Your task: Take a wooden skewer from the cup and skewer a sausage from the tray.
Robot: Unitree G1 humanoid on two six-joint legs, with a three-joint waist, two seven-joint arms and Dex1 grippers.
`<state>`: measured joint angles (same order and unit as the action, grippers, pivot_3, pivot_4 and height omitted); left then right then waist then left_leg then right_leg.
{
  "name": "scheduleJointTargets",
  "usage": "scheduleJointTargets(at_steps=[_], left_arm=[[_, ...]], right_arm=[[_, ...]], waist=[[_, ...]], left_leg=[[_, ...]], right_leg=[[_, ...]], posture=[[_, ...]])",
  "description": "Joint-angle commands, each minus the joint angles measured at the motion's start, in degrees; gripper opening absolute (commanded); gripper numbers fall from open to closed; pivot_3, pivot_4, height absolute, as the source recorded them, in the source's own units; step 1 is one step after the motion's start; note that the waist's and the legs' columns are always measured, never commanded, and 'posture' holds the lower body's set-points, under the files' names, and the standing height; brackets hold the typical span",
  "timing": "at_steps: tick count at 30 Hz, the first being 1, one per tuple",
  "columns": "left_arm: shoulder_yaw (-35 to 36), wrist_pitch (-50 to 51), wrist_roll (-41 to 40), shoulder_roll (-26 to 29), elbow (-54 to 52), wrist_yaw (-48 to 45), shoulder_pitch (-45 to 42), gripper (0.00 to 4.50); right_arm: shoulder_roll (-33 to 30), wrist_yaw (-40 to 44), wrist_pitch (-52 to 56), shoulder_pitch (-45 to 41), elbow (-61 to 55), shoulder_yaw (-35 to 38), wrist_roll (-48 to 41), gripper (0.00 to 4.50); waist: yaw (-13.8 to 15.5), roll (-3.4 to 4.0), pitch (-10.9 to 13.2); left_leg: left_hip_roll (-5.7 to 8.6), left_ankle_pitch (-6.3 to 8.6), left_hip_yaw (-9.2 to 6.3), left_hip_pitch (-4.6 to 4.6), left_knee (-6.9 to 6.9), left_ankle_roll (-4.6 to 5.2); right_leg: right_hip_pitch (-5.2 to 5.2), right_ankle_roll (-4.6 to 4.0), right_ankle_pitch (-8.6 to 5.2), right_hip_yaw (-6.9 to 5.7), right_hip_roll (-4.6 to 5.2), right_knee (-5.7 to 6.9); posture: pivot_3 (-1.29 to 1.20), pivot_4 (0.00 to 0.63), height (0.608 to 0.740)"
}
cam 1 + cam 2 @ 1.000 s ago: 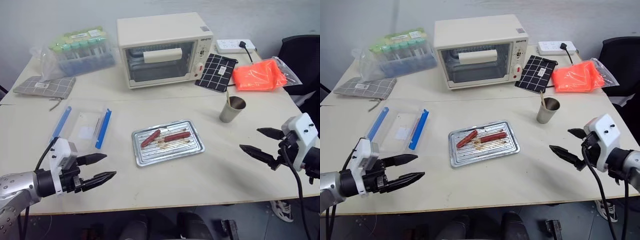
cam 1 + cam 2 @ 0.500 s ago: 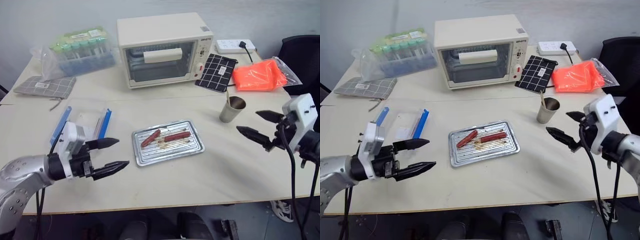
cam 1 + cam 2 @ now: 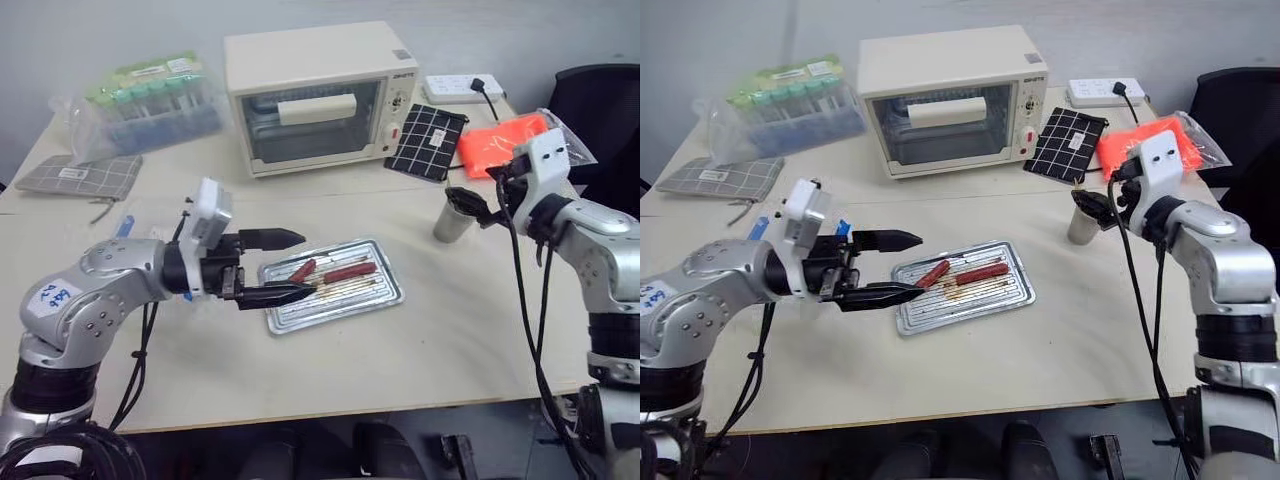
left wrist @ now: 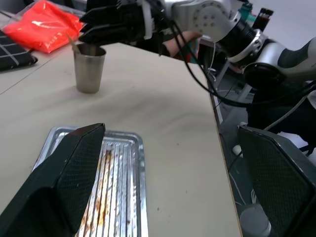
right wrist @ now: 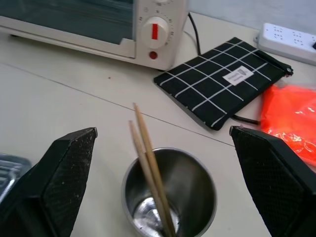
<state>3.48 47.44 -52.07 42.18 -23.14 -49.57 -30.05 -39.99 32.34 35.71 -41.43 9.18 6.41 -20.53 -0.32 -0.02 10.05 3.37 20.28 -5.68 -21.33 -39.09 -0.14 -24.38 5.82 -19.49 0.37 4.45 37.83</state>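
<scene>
Right gripper (image 5: 163,148) over the cup (image 5: 170,197), jaws wide and empty; left gripper (image 3: 285,267) wide and empty at the tray (image 3: 385,296).

Two sticks lean in the cup directly ahead of and below the right fingers, between them; the wooden skewer (image 5: 150,168) runs steeply upward, tip nearest. Right arm far nearer. Sausage (image 3: 354,271) lies lengthwise just beyond the left fingertips.

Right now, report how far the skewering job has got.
Nothing is done yet. Both skewers stand in the cup and both sausages lie in the tray. The open right end effector is at the cup; the open left end effector hovers at the tray. Picking and skewering remain.
</scene>
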Motion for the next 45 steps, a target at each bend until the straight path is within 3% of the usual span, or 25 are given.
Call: scheduleJointTargets(at_steps=[1,5,13,17,19,25,41,45], left_arm=[[-0.5,-0.7,1.0,-1.1,-0.1,0.5,-1.6,4.49],[-0.5,-0.8,1.6,-1.7,-0.2,0.9,-1.5,4.50],[-0.1,-0.8,1.8,-1.9,-0.4,1.1,-1.3,4.50],[-0.4,-1.0,2.2,-2.1,-0.1,1.1,-1.6,4.50],[-0.7,-1.2,2.5,-2.2,0.1,1.0,-1.9,4.50],[-1.1,-1.4,3.4,-2.8,0.3,0.5,-2.5,4.50],[-1.7,-2.3,5.1,-3.3,1.7,-1.2,-3.7,4.50],[-1.9,-2.4,5.4,-3.6,2.2,-1.6,-4.2,4.50]], right_arm=[[1.4,0.4,-4.2,-2.7,3.4,-0.7,2.3,4.50],[3.3,0.4,-6.8,-4.4,7.3,-0.4,3.1,4.07],[5.4,1.4,-7.4,-6.3,9.7,-0.8,3.6,1.91],[6.3,2.1,-6.6,-5.7,8.5,-1.1,3.5,1.91],[6.9,1.9,-6.4,-5.7,8.3,-0.7,3.3,1.58],[7.3,1.6,-6.1,-5.7,8.4,-0.3,3.5,0.08],[6.5,2.0,-3.0,-4.0,4.4,0.4,2.5,0.03],[6.4,1.4,-2.4,-3.7,3.7,0.4,3.0,0.98]], waist=[[-0.2,0.00,0.0],[-1.1,0.00,0.0],[-1.4,0.00,0.0],[-1.3,0.00,0.0],[-1.4,0.00,0.0],[-1.4,0.00,0.0],[-1.4,0.01,0.0],[-1.4,0.00,0.0]], left_leg=[[0.00,0.00,0.01,0.00,0.01,0.00],[-0.02,-0.01,0.01,0.00,0.01,-0.01],[-0.02,-0.01,0.01,0.00,-0.02,-0.02],[-0.01,-0.01,0.01,0.00,-0.01,-0.02],[-0.01,-0.01,0.01,0.00,-0.02,-0.02],[-0.01,-0.01,0.00,0.00,-0.03,-0.02],[-0.01,-0.01,0.00,0.00,-0.03,-0.02],[0.00,-0.01,0.01,0.00,-0.02,-0.02]], right_leg=[[-0.02,0.00,0.00,0.01,0.00,0.01],[-0.08,0.00,0.00,0.00,-0.02,0.06],[-0.10,0.00,0.00,0.00,-0.01,0.08],[-0.09,0.00,0.00,0.01,0.00,0.09],[-0.10,0.00,0.00,0.01,0.00,0.09],[-0.10,0.00,0.00,0.00,0.00,0.10],[-0.10,0.00,0.00,0.01,0.00,0.11],[-0.10,0.00,0.00,0.00,0.00,0.11]], posture=[[0.00,0.150,0.740],[0.00,0.150,0.740],[0.00,0.150,0.740],[0.00,0.150,0.740],[0.00,0.150,0.740],[0.00,0.150,0.740],[0.00,0.150,0.740],[0.00,0.150,0.740]])
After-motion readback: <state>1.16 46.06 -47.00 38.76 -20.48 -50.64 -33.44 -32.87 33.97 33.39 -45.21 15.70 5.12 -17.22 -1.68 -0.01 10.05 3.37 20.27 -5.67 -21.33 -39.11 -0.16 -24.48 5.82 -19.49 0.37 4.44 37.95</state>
